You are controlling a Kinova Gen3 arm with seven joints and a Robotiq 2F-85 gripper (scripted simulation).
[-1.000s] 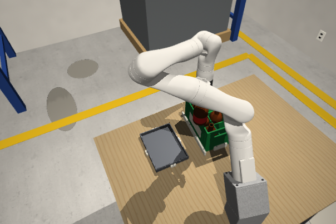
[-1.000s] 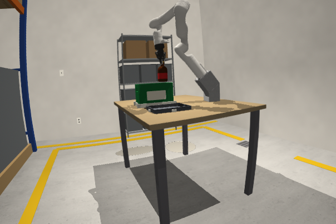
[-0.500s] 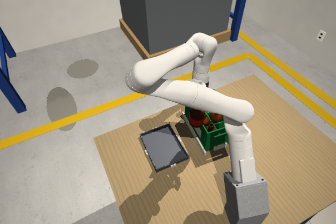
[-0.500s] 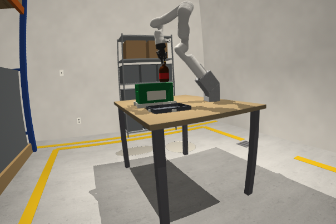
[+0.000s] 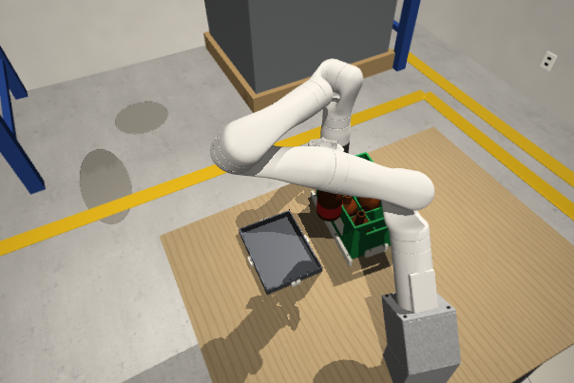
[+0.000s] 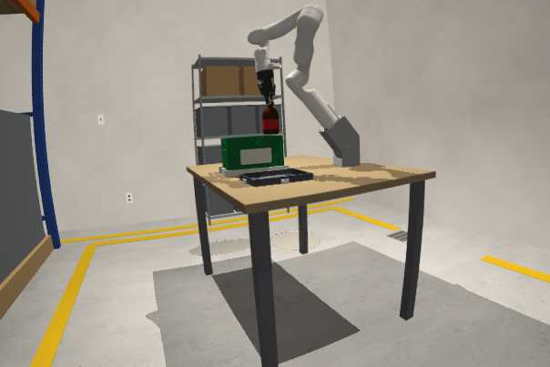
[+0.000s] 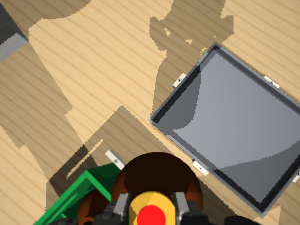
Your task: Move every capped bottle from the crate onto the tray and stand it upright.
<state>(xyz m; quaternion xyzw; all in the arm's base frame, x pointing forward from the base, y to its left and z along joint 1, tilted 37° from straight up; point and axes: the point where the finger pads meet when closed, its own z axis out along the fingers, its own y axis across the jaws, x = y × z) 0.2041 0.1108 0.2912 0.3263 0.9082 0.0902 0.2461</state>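
Observation:
My gripper (image 6: 269,98) (image 7: 152,208) is shut on the yellow-and-red cap of a brown bottle with a red label (image 5: 327,208) (image 6: 270,119) (image 7: 159,174). The bottle hangs upright in the air, clear above the green crate's (image 5: 366,237) (image 6: 232,149) (image 7: 92,183) edge on the tray side. In the top view my arm hides the gripper. More brown bottles stand in the crate; one (image 5: 359,216) shows an open neck. The dark grey tray (image 5: 280,251) (image 6: 273,178) (image 7: 235,129) lies empty on the wooden table (image 5: 475,237) (image 6: 319,188) (image 7: 75,74), close beside the crate.
The robot's grey base (image 5: 420,332) (image 6: 346,140) stands on the table to the right of the crate. A metal shelf rack with boxes (image 6: 237,90) stands beyond the table. The table's edges are near the tray in the exterior view.

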